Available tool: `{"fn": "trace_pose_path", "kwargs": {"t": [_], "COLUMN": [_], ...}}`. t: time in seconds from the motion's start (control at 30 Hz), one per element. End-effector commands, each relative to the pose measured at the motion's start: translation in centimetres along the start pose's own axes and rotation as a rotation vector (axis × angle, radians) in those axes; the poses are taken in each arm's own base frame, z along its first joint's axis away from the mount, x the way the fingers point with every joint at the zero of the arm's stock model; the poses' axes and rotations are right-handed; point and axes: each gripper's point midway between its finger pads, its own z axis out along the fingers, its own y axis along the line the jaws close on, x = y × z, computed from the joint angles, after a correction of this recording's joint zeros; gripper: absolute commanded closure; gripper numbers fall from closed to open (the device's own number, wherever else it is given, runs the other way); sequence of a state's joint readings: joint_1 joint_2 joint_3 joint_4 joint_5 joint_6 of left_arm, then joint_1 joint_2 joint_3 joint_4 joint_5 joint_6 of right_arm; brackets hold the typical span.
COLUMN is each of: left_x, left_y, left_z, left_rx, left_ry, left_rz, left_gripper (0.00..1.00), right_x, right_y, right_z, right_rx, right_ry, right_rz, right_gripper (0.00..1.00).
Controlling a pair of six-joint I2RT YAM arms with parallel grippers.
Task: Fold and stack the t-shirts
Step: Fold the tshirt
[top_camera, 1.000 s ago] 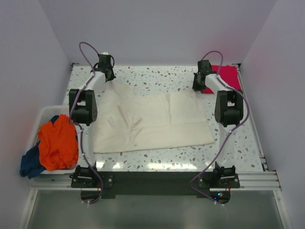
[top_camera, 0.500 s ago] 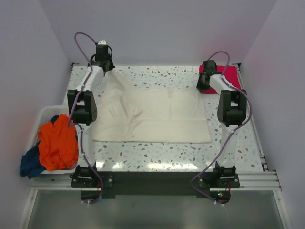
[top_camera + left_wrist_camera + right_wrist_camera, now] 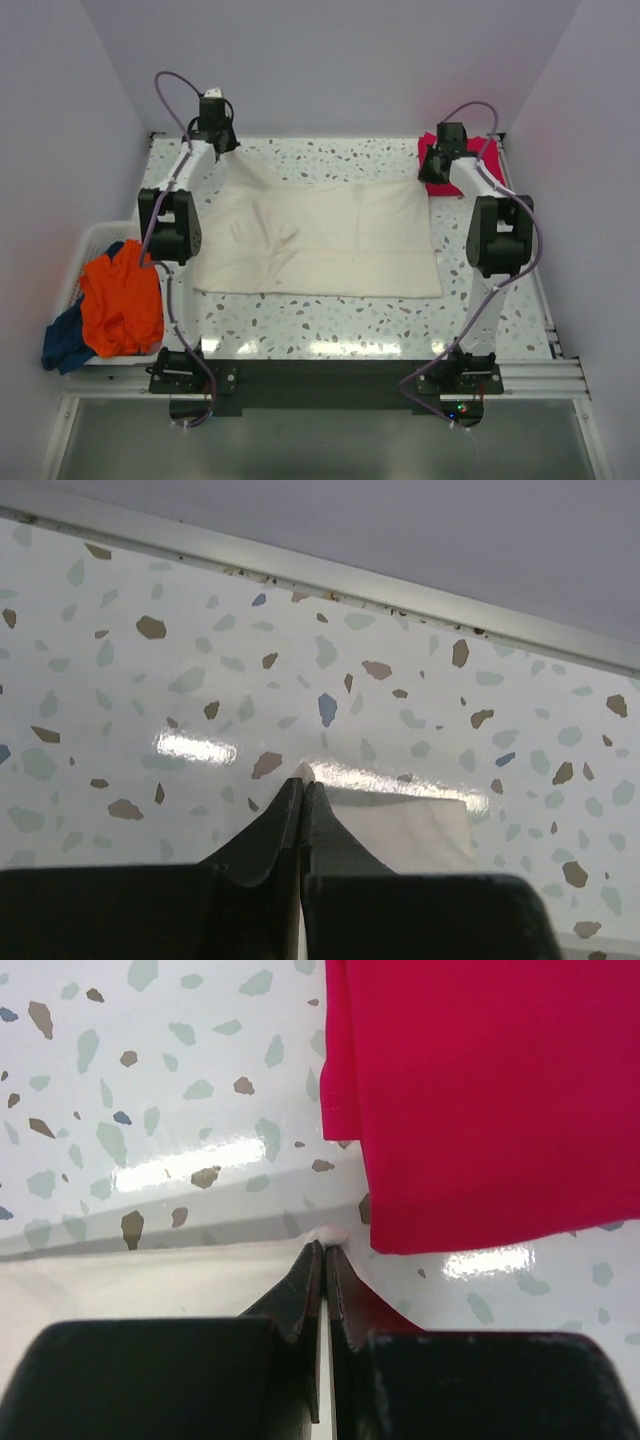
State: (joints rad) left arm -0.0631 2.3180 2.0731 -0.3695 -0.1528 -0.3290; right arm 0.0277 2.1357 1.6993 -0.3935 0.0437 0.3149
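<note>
A cream t-shirt (image 3: 320, 240) lies spread across the middle of the table, stretched between both arms. At its far left corner my left gripper (image 3: 222, 150) is shut on the cloth; the left wrist view shows a cream tip (image 3: 303, 772) poking out past the closed fingers. My right gripper (image 3: 432, 178) is shut on the far right corner, where a small cream nub (image 3: 330, 1233) shows at the fingertips. A folded magenta-red t-shirt (image 3: 478, 160) lies at the far right corner, just beyond the right gripper (image 3: 326, 1248). An orange t-shirt (image 3: 122, 298) and a dark blue one (image 3: 65, 342) fill the basket.
A white slatted basket (image 3: 92, 238) stands at the table's left edge beside the left arm. The back wall's rail (image 3: 400, 588) runs close beyond the left gripper. The terrazzo table (image 3: 330, 325) shows in front of the cream shirt.
Both grippers have risen, pulling the cream shirt's far edge with them. The cloth is now flatter and more stretched, and its near edge has slid back.
</note>
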Motion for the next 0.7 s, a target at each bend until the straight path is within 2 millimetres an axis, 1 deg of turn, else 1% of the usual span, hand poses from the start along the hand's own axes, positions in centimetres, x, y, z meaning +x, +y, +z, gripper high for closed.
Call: {"fn": "trace_pose_path", "kwargs": {"t": [0.0, 0.03, 0.07, 0.1, 0.13, 0.17, 0.2, 0.23, 0.27, 0.3, 0.33, 0.37, 0.4, 0.43, 0.47, 0.5, 0.53, 0.57, 0.6, 0.63, 0.67], "left_x": [-4.1, -4.1, -3.1, -3.6, -3.6, -2.5, -3.1, -2.9, -1.6, -2.3, -2.1, -0.7, -1.2, -0.8, 0.6, 0.1, 0.5, 1.5, 1.1, 1.4, 2.1], "left_y": [1.2, 1.4, 1.7, 1.9, 2.1, 2.4, 2.4, 2.4, 2.8, 2.7, 2.9, 3.3, 3.1, 3.3, 3.6, 3.6, 3.7, 4.0, 4.0, 4.1, 4.2], "left_z": [-3.6, -4.0, -4.1, -5.1, -5.5, -5.6, -6.8, -7.2, -7.4, -8.6, -9.0, -9.2, -10.3, -10.7, -10.9, -12.0, -12.4, -12.6, -13.6, -13.9, -14.2], "left_rx": [-0.006, -0.014, -0.024, -0.033, -0.039, -0.047, -0.046, -0.045, -0.053, -0.046, -0.048, -0.058, -0.045, -0.045, -0.051, -0.045, -0.046, -0.054, -0.046, -0.047, -0.048], "left_ry": [-0.1, -0.099, -0.08, -0.094, -0.094, -0.072, -0.089, -0.087, -0.062, -0.083, -0.081, -0.055, -0.073, -0.068, -0.044, -0.062, -0.058, -0.039, -0.057, -0.053, -0.041], "left_rz": [-0.032, -0.035, -0.039, -0.046, -0.053, -0.057, -0.066, -0.074, -0.078, -0.09, -0.095, -0.1, -0.109, -0.115, -0.123, -0.132, -0.137, -0.146, -0.154, -0.159, -0.17], "left_gripper": [1.0, 1.0, 1.0, 1.0, 1.0, 1.0, 1.0, 1.0, 1.0, 1.0, 1.0, 1.0, 1.0, 1.0, 1.0, 1.0, 1.0, 1.0, 1.0, 1.0, 1.0], "right_x": [-2.8, -2.4, -2.3, -2.0, -1.3, -1.3, -1.2, -0.7, -0.5, -0.2, 0.7, 0.6, 0.7, 1.7, 1.5, 1.7, 2.6, 2.9, 2.8, 3.7, 4.0], "right_y": [0.2, 0.0, 0.0, -0.1, -0.4, -0.5, -0.6, -0.8, -1.0, -1.1, -1.5, -1.6, -1.8, -2.2, -2.1, -2.3, -2.6, -2.7, -2.9, -3.3, -3.5], "right_z": [-3.0, -3.5, -3.6, -3.9, -3.9, -4.5, -4.9, -5.3, -5.5, -5.7, -5.9, -6.5, -6.8, -6.9, -7.8, -8.0, -8.1, -8.4, -8.9, -9.0, -9.2], "right_rx": [-0.024, -0.019, -0.014, -0.012, -0.004, -0.001, 0.003, 0.008, 0.015, 0.022, 0.035, 0.042, 0.047, 0.059, 0.057, 0.062, 0.07, 0.072, 0.076, 0.089, 0.096], "right_ry": [-0.093, -0.093, -0.093, -0.09, -0.076, -0.08, -0.082, -0.081, -0.078, -0.073, -0.05, -0.057, -0.06, -0.043, -0.057, -0.056, -0.043, -0.041, -0.05, -0.036, -0.032], "right_rz": [0.028, 0.032, 0.037, 0.04, 0.042, 0.053, 0.056, 0.063, 0.072, 0.076, 0.079, 0.089, 0.094, 0.095, 0.104, 0.11, 0.11, 0.115, 0.118, 0.119, 0.119], "right_gripper": [1.0, 1.0, 1.0, 1.0, 1.0, 1.0, 1.0, 1.0, 1.0, 1.0, 1.0, 1.0, 1.0, 1.0, 1.0, 1.0, 1.0, 1.0, 1.0, 1.0, 1.0]}}
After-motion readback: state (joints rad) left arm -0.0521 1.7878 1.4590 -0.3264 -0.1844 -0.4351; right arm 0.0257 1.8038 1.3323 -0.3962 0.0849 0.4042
